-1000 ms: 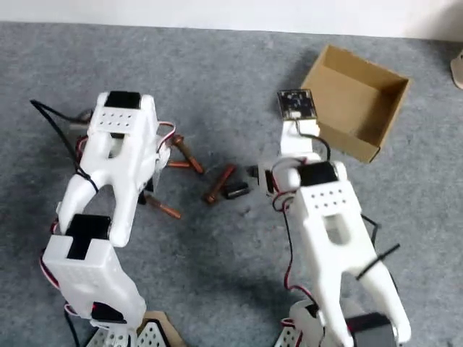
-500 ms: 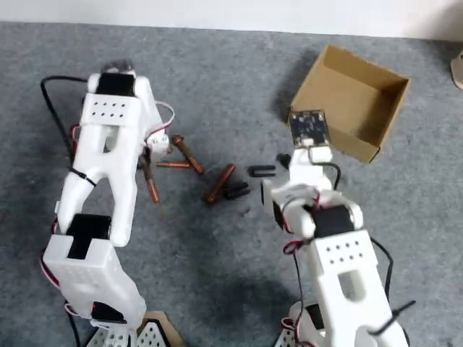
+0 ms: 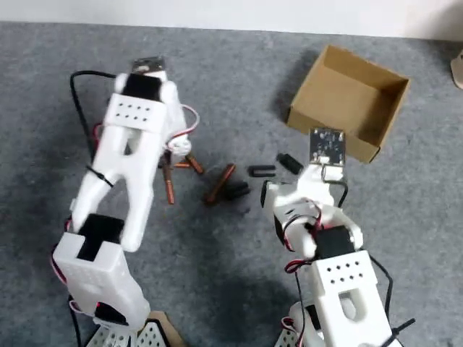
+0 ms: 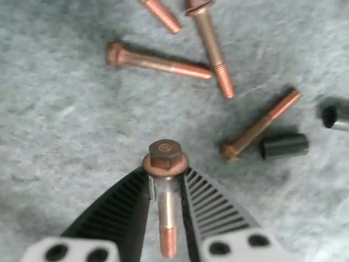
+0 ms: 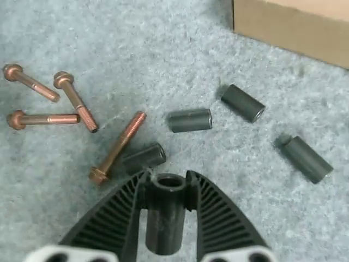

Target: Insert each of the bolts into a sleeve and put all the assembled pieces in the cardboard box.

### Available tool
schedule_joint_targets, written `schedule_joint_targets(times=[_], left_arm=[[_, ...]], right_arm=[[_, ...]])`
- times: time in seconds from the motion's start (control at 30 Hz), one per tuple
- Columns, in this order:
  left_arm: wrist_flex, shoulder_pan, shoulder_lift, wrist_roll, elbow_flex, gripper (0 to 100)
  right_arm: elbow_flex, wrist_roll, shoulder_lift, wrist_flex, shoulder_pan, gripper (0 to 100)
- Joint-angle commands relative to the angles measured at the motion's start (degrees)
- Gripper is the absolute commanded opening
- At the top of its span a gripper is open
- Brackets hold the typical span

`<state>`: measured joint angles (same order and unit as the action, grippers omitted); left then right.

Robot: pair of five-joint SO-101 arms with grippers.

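Note:
My left gripper point(image 4: 166, 188) is shut on a copper bolt point(image 4: 165, 164), held by its shank just under the hex head, above the grey mat. In the high view this bolt point(image 3: 170, 189) hangs below the left arm. My right gripper point(image 5: 166, 185) is shut on a black sleeve point(image 5: 165, 215) with its bore facing outward. Loose bolts point(image 5: 117, 147) point(image 5: 75, 101) and loose sleeves point(image 5: 188, 120) point(image 5: 242, 102) point(image 5: 305, 158) lie on the mat between the arms. The cardboard box point(image 3: 351, 101) stands open at the far right, with nothing showing inside it.
A fourth loose sleeve point(image 5: 144, 155) lies beside the long bolt, close under the right gripper. The box's side wall point(image 5: 289, 24) is just past the sleeves. Bare grey mat point(image 3: 239, 260) stretches in front of the parts.
The left arm has swung right and farther from its base with the bolt, lifting it off the mat. The right arm has drawn back toward its base, uncovering two sleeves.

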<state>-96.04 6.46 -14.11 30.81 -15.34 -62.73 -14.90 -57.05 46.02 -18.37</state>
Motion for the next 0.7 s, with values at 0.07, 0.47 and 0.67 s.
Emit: schedule_joint_targets(times=[0.07,0.47,0.67], left_arm=[[10.29,2.07,0.48,2.81,2.77,0],[33.67,3.82,1.10,-5.89,15.43,0],[45.10,4.18,1.10,-6.15,19.91,0]], right_arm=[[-6.81,4.40,-1.89,-14.20,-0.31,0.5],[-22.81,5.19,-1.89,-40.40,0.04,0.5],[-23.96,5.19,-1.89,-41.27,-0.31,0.5]])
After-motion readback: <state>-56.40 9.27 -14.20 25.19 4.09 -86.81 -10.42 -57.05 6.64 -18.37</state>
